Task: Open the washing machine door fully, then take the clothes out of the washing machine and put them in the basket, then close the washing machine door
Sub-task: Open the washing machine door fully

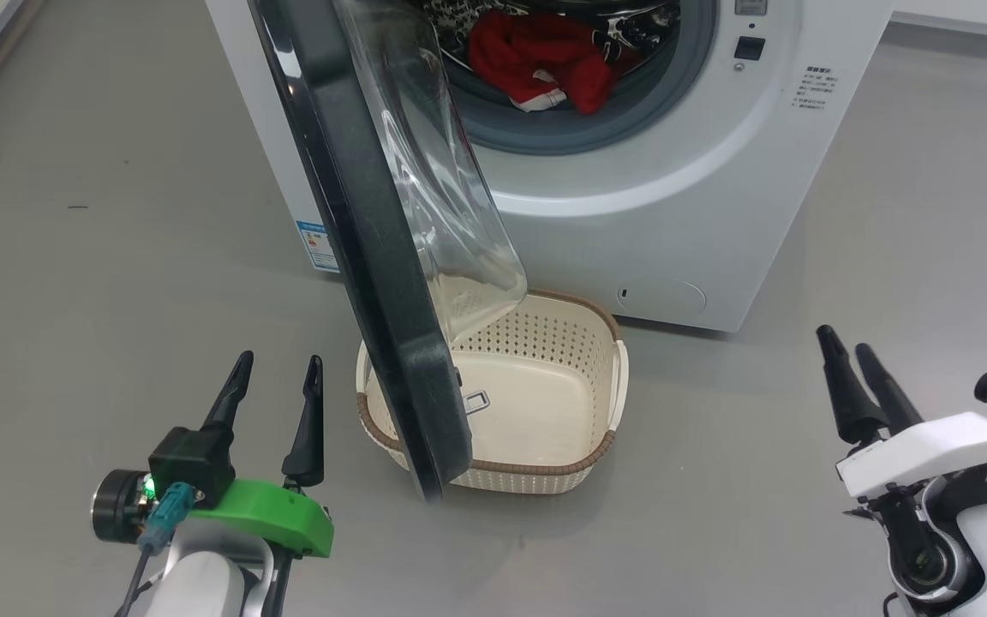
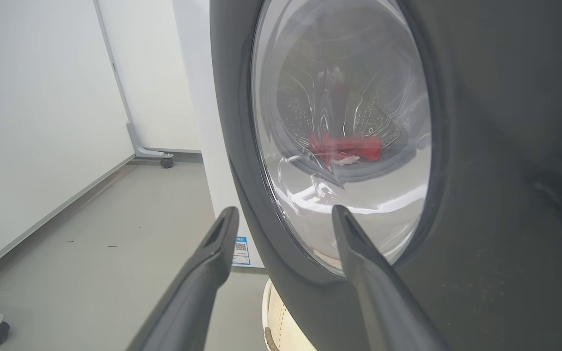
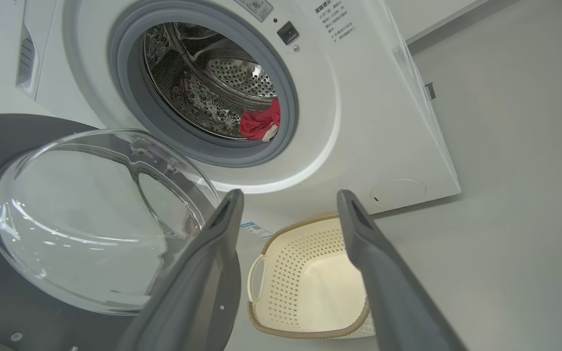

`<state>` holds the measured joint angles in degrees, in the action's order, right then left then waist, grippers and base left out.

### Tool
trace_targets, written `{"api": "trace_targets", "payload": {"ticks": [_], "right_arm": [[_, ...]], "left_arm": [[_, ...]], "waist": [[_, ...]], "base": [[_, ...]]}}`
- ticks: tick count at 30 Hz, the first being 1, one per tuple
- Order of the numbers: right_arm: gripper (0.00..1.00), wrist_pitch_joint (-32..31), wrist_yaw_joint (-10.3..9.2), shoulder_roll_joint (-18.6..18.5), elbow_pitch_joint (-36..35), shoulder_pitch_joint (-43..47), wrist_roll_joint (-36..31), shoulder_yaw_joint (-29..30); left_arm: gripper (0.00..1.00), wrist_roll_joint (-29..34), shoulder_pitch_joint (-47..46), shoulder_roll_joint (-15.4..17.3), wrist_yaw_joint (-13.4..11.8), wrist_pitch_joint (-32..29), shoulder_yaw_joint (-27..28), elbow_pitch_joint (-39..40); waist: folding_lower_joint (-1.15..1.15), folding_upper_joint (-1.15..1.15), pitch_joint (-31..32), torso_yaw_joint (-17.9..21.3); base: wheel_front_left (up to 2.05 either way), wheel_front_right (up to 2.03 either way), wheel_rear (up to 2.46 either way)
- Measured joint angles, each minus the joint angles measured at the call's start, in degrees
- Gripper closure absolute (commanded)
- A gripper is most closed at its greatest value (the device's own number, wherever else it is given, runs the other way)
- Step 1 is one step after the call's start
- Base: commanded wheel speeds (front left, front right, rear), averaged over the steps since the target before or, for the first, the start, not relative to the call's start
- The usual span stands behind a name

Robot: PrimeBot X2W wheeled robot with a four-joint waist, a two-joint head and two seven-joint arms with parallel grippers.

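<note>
The white washing machine (image 1: 631,214) stands ahead with its black-rimmed door (image 1: 373,257) swung out, edge-on toward me, glass bowl (image 1: 442,188) facing right. Red clothes (image 1: 545,60) lie at the drum's front lip, also in the right wrist view as red clothes (image 3: 260,124). The cream basket (image 1: 579,467) sits empty on the floor below the opening, partly behind the door. My left gripper (image 1: 275,373) is open, left of the door's outer face (image 2: 481,195). My right gripper (image 1: 845,343) is open at the lower right, apart from everything.
Grey floor (image 1: 116,257) spreads on both sides of the machine. A white wall panel on castors (image 2: 166,162) stands to the left. A blue label (image 1: 318,246) marks the washer's lower corner. A metal latch (image 1: 475,400) juts from the door's edge over the basket.
</note>
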<state>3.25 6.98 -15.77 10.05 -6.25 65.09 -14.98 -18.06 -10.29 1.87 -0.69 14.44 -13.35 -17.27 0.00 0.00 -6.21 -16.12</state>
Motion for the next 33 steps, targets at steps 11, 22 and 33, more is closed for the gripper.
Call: {"api": "trace_targets", "payload": {"ticks": [11, 22, 33], "right_arm": [[0.0, 13.5, -6.94, -6.0, 2.1, -0.2, -25.3, -0.7], [0.0, 11.7, -11.77, -2.4, -0.1, -0.1, -36.2, -2.2], [0.0, 11.7, -12.27, 2.4, -0.7, 4.0, -40.6, -1.3]], "left_arm": [[0.0, 0.0, 0.2, 0.0, 0.0, 0.0, 0.0, -0.2], [0.0, 0.0, 0.4, 0.0, 0.0, 0.0, 0.1, -0.3], [0.0, 0.0, 0.4, 0.0, 0.1, 0.0, 0.1, -0.5]], "waist": [[0.0, 0.0, 0.0, 0.3], [0.0, 0.0, 0.0, 0.6], [0.0, 0.0, 0.0, 0.8]], "base": [[0.0, 0.0, 0.0], [0.0, 0.0, 0.0], [0.0, 0.0, 0.0]]}}
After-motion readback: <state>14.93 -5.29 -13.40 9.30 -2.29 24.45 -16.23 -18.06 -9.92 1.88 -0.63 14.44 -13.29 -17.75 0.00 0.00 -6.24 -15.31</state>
